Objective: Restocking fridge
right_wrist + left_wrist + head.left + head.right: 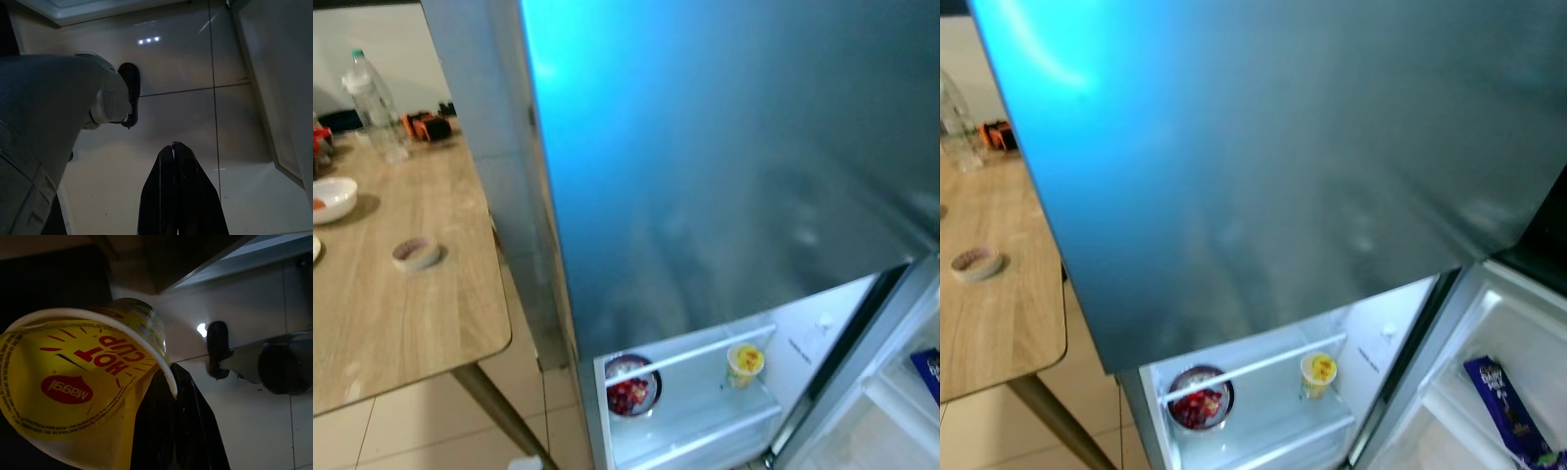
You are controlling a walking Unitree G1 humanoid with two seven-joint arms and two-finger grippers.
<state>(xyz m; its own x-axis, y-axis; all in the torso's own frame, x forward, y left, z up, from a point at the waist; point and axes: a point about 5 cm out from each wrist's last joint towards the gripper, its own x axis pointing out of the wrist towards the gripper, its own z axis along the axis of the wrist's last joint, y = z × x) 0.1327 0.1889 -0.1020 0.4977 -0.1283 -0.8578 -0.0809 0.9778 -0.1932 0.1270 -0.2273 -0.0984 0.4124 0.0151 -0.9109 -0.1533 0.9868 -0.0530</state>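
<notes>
Blue-grey and blurred, the fridge's upper door point(724, 157) looms closest to the head camera, while below it the open lower compartment shows a white shelf point(690, 416) carrying a bowl of red food point(631, 387) and a yellow cup point(745, 363) standing well apart. On the open lower door, a rack point(1489, 421) holds a dark blue packet point(1503, 406). To the robot's left, a wooden counter point(401, 313) bears a clear bottle point(374, 103), a white bowl point(333, 199) and a roll of tape point(416, 253). Down by the tiled floor point(195, 112), the left gripper point(176, 396) pinches the rim of a yellow Maggi Hot Cup noodle tub point(78, 382) between its black fingers point(188, 426). The right gripper point(175, 147) hangs over the tiles, its fingers pressed together, beside the robot's grey leg point(49, 122).
</notes>
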